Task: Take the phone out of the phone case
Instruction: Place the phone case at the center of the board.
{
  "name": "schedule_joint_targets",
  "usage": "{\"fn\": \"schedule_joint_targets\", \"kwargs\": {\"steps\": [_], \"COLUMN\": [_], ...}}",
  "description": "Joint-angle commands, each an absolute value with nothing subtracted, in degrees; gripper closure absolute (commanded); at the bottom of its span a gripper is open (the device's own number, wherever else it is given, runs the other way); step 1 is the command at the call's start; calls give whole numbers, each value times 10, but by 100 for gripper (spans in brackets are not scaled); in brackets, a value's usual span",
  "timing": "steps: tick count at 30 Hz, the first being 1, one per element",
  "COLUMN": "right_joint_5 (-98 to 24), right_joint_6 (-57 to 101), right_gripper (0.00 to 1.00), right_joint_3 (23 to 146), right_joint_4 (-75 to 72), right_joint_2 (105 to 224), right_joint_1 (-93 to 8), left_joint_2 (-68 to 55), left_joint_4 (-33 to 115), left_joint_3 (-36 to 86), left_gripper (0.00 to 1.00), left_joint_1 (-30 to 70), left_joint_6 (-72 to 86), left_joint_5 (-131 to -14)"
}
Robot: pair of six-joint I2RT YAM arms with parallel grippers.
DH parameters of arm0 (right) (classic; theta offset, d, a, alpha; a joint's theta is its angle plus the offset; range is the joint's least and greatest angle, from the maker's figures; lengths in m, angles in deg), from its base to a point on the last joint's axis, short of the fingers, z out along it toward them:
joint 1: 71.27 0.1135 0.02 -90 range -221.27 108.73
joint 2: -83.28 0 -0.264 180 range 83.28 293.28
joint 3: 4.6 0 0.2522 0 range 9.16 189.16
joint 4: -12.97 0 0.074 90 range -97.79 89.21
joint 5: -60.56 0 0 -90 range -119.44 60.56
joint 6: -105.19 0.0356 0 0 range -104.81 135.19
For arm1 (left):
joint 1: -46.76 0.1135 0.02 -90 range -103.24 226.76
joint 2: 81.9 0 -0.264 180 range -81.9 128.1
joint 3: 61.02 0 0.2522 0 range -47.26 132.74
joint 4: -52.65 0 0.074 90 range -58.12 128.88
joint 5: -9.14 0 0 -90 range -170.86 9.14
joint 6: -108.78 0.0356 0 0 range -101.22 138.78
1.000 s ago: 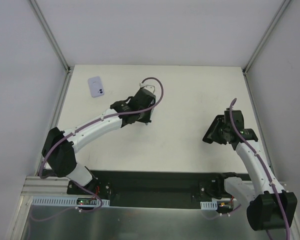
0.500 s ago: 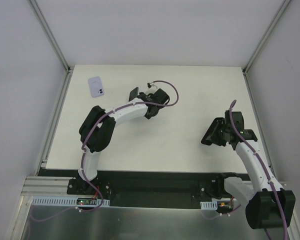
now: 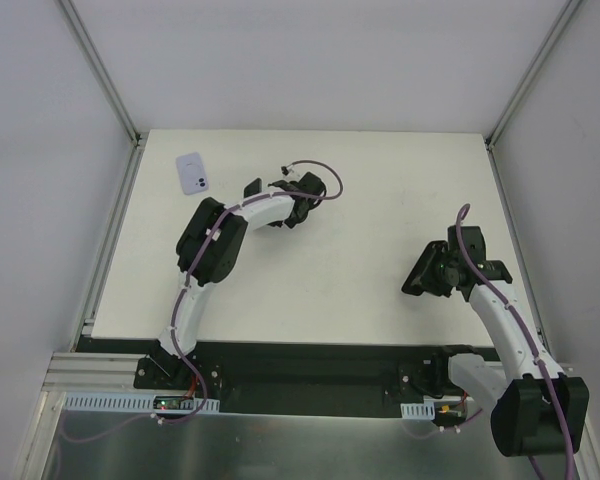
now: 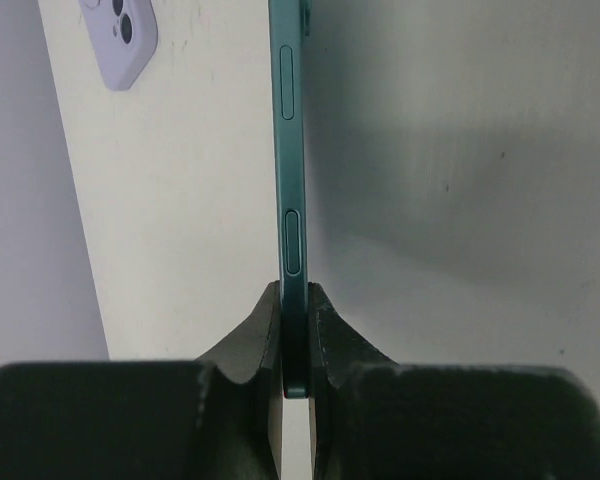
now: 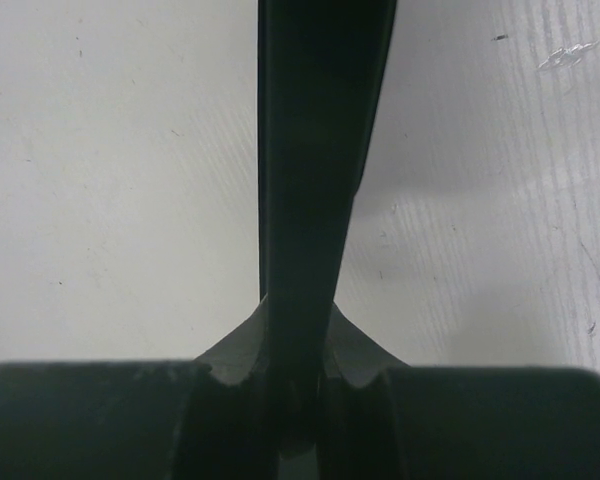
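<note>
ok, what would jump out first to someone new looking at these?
Both arms hold a thin slab edge-on: the left end effector is shut on a teal phone over the far-left part of the table, and the right end effector is shut on a black case near the right edge. A lilac phone or case lies alone by the far-left corner.

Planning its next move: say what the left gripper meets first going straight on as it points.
Likely bare table, via the teal phone in its jaws; the lilac phone lies left of that line.
</note>
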State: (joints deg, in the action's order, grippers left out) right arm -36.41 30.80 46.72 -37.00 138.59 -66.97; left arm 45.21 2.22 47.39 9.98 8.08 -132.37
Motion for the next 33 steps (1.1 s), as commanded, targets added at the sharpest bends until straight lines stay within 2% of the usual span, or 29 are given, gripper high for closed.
{"fn": "schedule_joint_targets", "kwargs": {"steps": [1,5,6,7,8,9,10,11,16,24,25,26,28,30,31,32,33], "right_joint_5": [-366,-345,-331,-323,-312,-299,-277,-270,-239,-208,-207,-207,-204,-206,-206,-207,-208], "right_joint_6": [311,309,309,309,312,314,314,315,319,315,316,316,316,317,317,318,319], "right_gripper": [99,96,92,61,36,21,1,4,4,4,4,4,4,4,4,4,4], "right_joint_3": [466,462,462,463,465,468,473,476,492,527,527,528,529,528,526,525,525], "right_joint_4": [-369,-381,-384,-389,-400,-406,-411,-418,-436,-483,-486,-493,-501,-504,-505,-505,-505], "right_joint_2": [1380,1374,1381,1386,1393,1407,1414,1418,1423,1345,1341,1336,1329,1325,1324,1323,1322], "right_joint_1": [-674,-675,-675,-675,-675,-675,-675,-674,-675,-674,-675,-675,-674,-674,-675,-674,-674], "left_joint_2": [478,479,477,474,471,466,453,447,440,484,490,492,489,484,477,473,469], "left_joint_4": [16,15,16,16,16,17,17,17,19,14,14,11,9,9,9,9,9], "left_joint_3": [529,545,547,547,547,544,538,536,542,571,576,579,578,578,575,575,573], "left_gripper": [100,100,100,100,100,100,100,100,100,99,96,81,70,55,51,43,42], "left_joint_1": [116,119,119,119,120,121,121,122,122,127,127,129,131,135,136,138,141], "left_joint_6": [106,119,122,123,122,121,118,112,127,162,162,162,160,155,155,154,154], "left_joint_5": [-1295,-1276,-1271,-1259,-1249,-1236,-1211,-1206,-1217,-1213,-1211,-1207,-1194,-1185,-1177,-1173,-1172]}}
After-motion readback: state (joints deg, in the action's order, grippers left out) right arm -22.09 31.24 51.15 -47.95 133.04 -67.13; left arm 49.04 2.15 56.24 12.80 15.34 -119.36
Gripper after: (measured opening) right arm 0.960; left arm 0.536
